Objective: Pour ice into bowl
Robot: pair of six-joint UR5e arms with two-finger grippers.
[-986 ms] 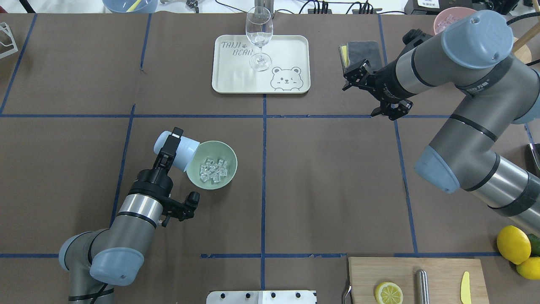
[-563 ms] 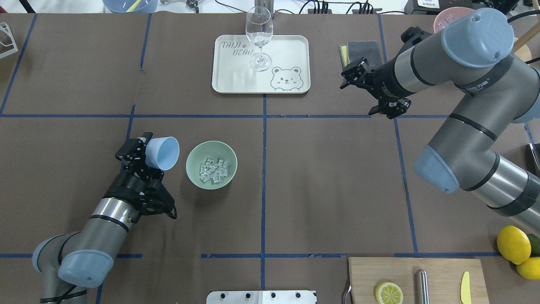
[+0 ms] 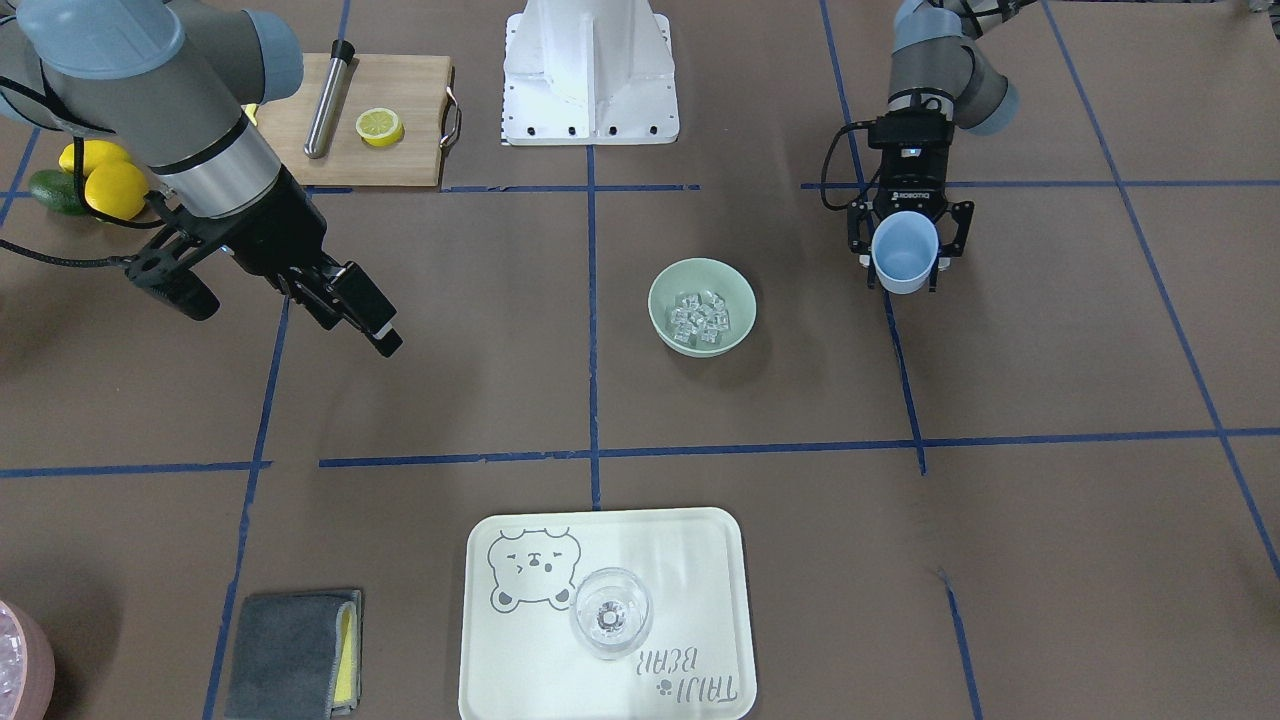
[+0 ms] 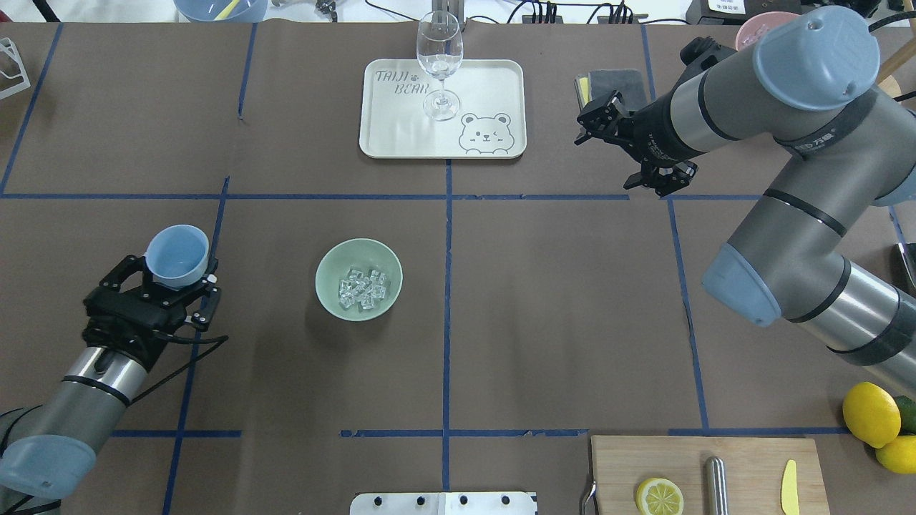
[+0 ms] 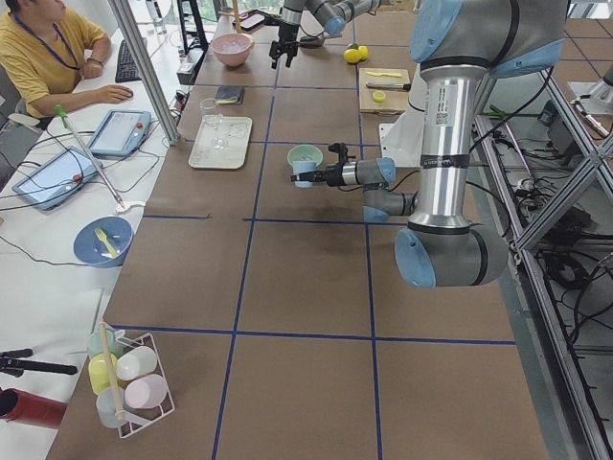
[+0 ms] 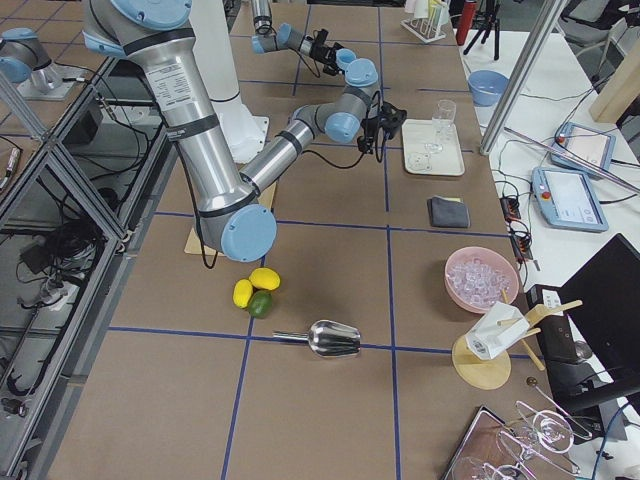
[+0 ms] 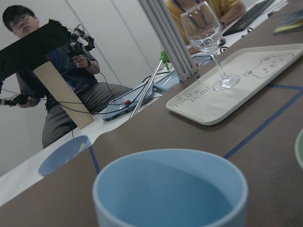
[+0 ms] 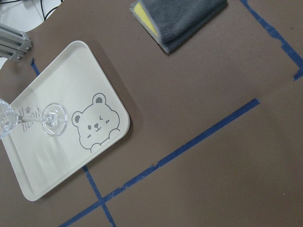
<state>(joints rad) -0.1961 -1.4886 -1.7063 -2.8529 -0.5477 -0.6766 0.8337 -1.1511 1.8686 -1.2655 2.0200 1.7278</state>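
Observation:
The pale green bowl point(image 4: 328, 267) point(image 3: 738, 296) sits left of the table's middle, with the ice point(image 4: 363, 287) point(image 3: 699, 316) piled inside it as small clear cubes. My left gripper point(image 4: 175, 269) point(image 3: 905, 264) is shut on a light blue cup point(image 4: 177, 252) point(image 3: 905, 248), held upright well to the left of the bowl. In the left wrist view the cup point(image 7: 170, 189) shows no ice inside. My right gripper point(image 4: 594, 118) point(image 3: 358, 318) hovers open and holds nothing, far off near the grey cloth.
A cream tray point(image 4: 486, 86) with a wine glass point(image 4: 439, 64) lies at the far middle. A grey cloth point(image 4: 621, 82) is beside it. A cutting board point(image 4: 751, 458) with half a lemon, whole lemons point(image 4: 869, 413) and a pink container point(image 6: 482, 277) occupy the right side.
The left gripper pulled the blue cup back leftward from the bowl's rim and turned it from tipped over to upright. The right arm shifted only slightly.

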